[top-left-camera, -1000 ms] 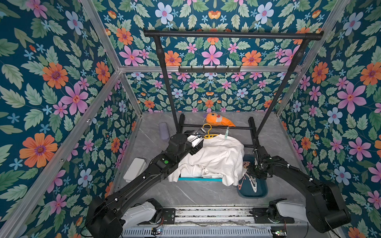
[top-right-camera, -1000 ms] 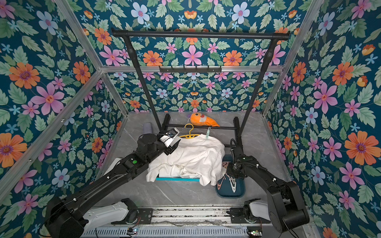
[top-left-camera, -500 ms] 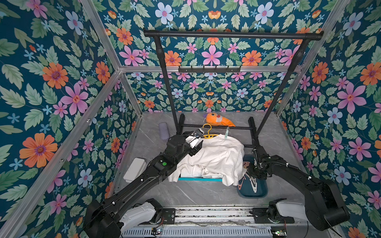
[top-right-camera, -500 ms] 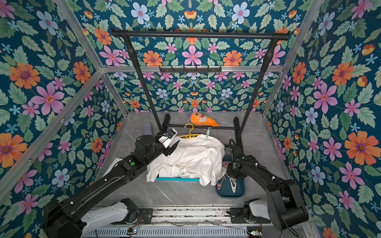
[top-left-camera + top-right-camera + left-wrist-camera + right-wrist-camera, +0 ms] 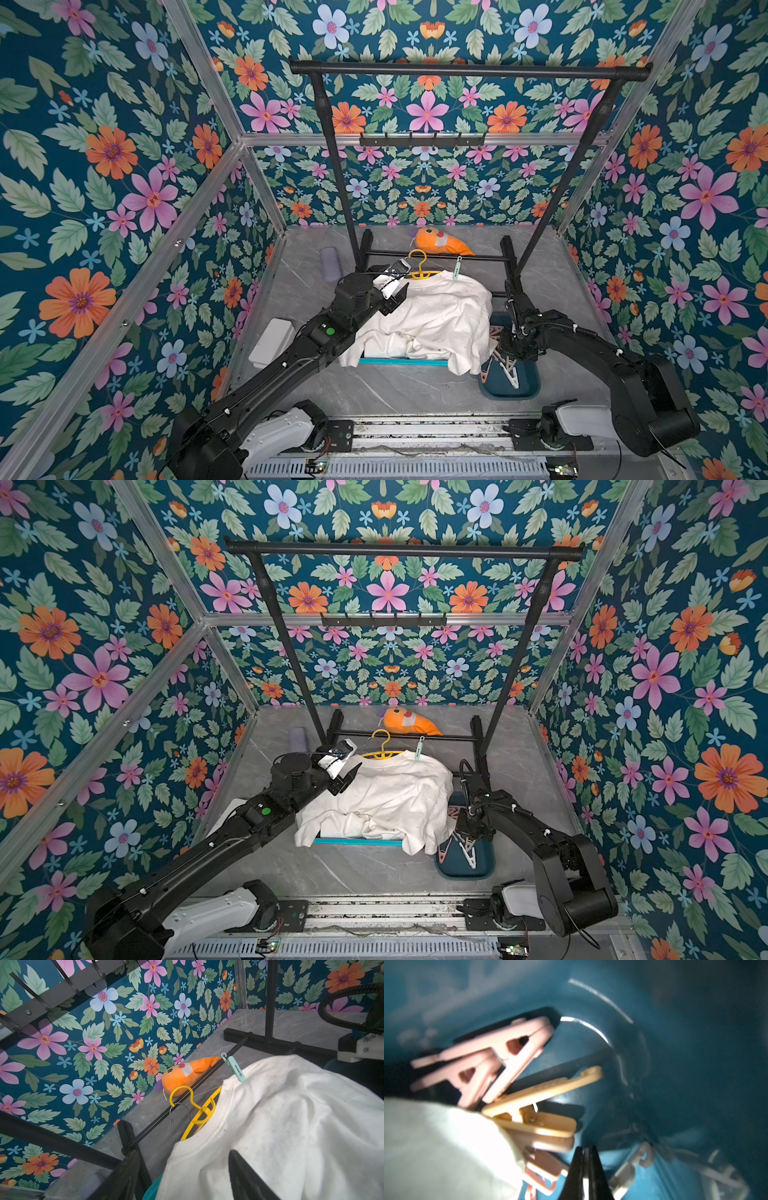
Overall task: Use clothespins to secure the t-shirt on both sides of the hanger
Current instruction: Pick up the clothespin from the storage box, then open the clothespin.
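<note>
The jaws of the right gripper are closed on a light clothespin inside the teal tub. Other clothespins lie just beside their tips. The jaws of the left gripper gape empty over the t-shirt.

Left arm reaches forward and inward, left gripper with jaws spread wide. Right arm is bent at the elbow, wrist pitched down, right gripper fingertips closed on a clothespin.
</note>
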### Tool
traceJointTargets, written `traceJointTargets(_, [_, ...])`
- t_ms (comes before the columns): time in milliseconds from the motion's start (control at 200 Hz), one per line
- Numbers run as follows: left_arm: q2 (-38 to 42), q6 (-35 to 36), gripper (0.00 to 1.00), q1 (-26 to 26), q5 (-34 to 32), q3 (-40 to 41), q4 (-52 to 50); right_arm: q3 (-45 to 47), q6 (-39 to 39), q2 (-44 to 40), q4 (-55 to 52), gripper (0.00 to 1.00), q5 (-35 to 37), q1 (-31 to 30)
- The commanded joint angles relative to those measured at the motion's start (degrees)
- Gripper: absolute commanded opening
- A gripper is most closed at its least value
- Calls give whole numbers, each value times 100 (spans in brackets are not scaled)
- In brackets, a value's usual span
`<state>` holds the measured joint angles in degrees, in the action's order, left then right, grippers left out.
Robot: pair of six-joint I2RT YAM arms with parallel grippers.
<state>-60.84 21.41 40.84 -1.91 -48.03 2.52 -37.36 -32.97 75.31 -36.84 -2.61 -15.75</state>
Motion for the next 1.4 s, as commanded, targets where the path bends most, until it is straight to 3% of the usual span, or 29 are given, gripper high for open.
traceJointTargets(0, [28, -22, 70, -6, 13, -48, 2, -67, -91, -252, -334, 0, 184, -6])
traceJointTargets(160, [28, -92, 70, -5, 122, -157, -69, -174, -113, -999, -499, 0, 239, -1])
traceJointTargets(275, [56, -279, 71, 2, 501, -291, -178, -224, 1, -1870, -274, 0, -116, -7])
traceJointTargets(415, [79, -618, 74, 5, 1710, -506, -289, -338, 340, -3072, 768, 0, -1086, -5])
traceJointTargets(540, [105, -1217, 78, 7, 2685, -519, 120, -587, 453, -3551, 2230, 0, -2582, -5])
traceJointTargets(700, [-69, -2060, 83, 10, 4179, -580, 837, -822, -296, -3251, 5194, 0, -4474, -22])
traceJointTargets(780, [-182, -2412, 83, 17, 4701, -628, 1193, -949, -919, -2836, 6788, 0, -5067, -125])
traceJointTargets(841, [-262, -2752, 83, 30, 5024, -636, 1585, -1153, -1083, -2509, 7405, 0, -5333, -315])
traceJointTargets(931, [-369, -3156, 82, 67, 5241, -654, 2036, -1532, -620, -2140, 7340, 0, -5586, -781])
traceJointTargets(1056, [-499, -3202, 79, 96, 5378, -792, 1978, -1814, -154, -1778, 7294, 0, -5727, -1246])
traceJointTargets(1391, [-517, -3469, 75, 147, 5821, -759, 2141, -1914, 624, -1609, 6870, 0, -5631, -1299])
